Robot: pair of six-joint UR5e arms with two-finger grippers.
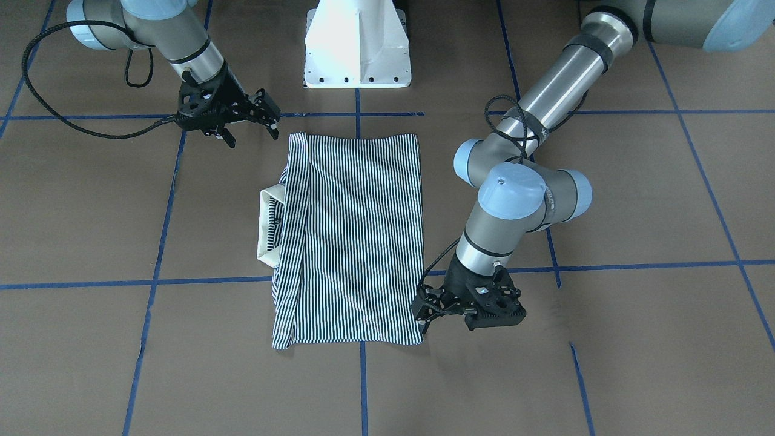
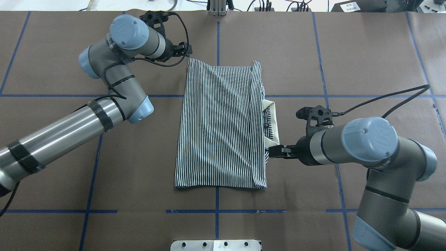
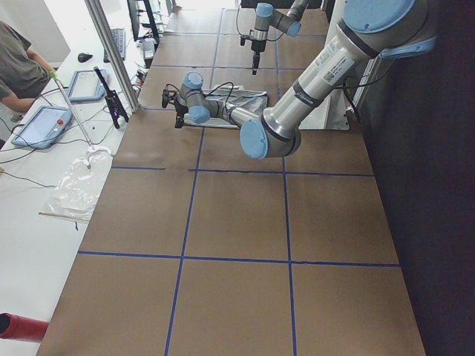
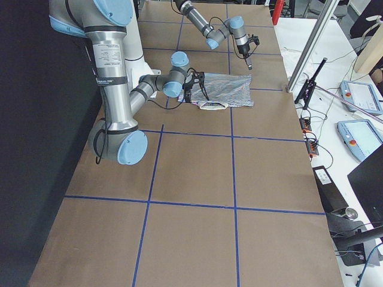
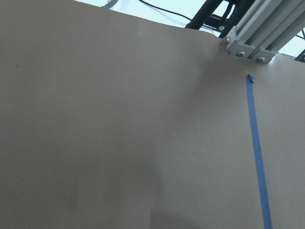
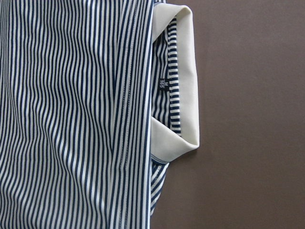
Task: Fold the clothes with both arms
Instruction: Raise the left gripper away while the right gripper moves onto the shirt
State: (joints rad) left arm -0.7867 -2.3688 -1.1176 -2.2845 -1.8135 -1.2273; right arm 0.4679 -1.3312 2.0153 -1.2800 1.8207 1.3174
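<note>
The striped polo shirt lies flat on the brown table, folded into a tall rectangle. Its cream collar sticks out on my right side and shows in the right wrist view. My left gripper sits low at the shirt's far corner; it looks open and holds nothing. My right gripper hovers above the table beside the shirt's collar side; its fingers are spread and empty. The left wrist view shows bare table paper, a blue tape line and the foot of an aluminium post.
The white pedestal base stands at the near edge behind the shirt. Blue tape lines grid the brown table. An aluminium post, tablets and a seated person are beyond the far edge.
</note>
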